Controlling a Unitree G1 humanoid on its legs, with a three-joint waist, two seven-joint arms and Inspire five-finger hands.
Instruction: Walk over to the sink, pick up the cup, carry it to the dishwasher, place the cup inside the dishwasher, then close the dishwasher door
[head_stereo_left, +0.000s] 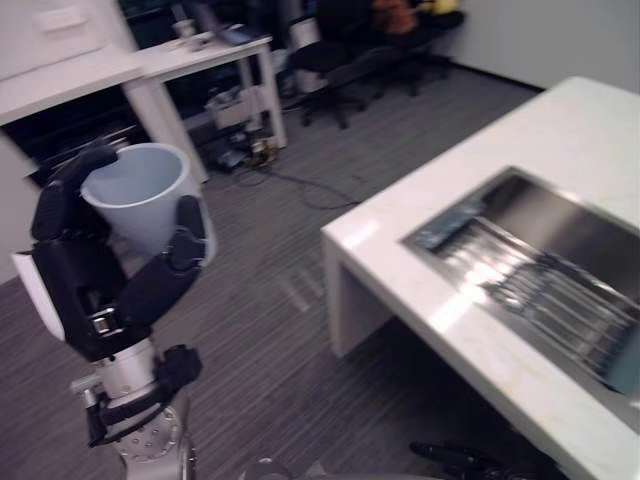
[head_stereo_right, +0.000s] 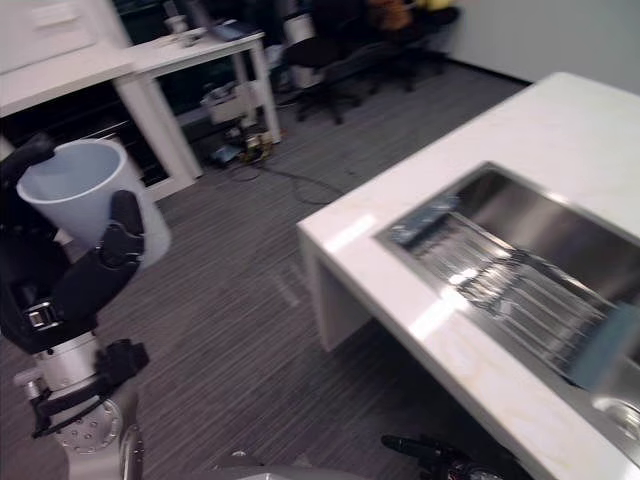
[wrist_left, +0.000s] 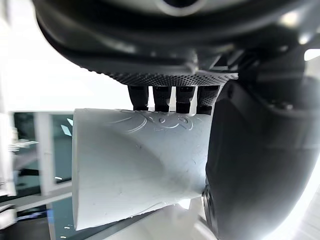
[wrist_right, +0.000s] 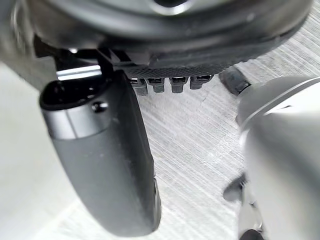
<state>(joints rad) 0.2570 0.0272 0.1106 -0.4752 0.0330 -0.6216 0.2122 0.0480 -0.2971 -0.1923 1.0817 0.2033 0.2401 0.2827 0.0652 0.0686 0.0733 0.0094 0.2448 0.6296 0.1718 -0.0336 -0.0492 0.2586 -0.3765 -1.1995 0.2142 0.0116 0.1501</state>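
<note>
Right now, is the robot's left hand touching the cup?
Touching. In the left wrist view the left hand curls its fingers and thumb right against the cup.

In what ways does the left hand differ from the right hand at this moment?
The left hand is curled round the pale cup; the right hand holds nothing. The left hand is lifted with the cup's mouth up; the right hand hangs over grey carpet. Both hands are dark.
</note>
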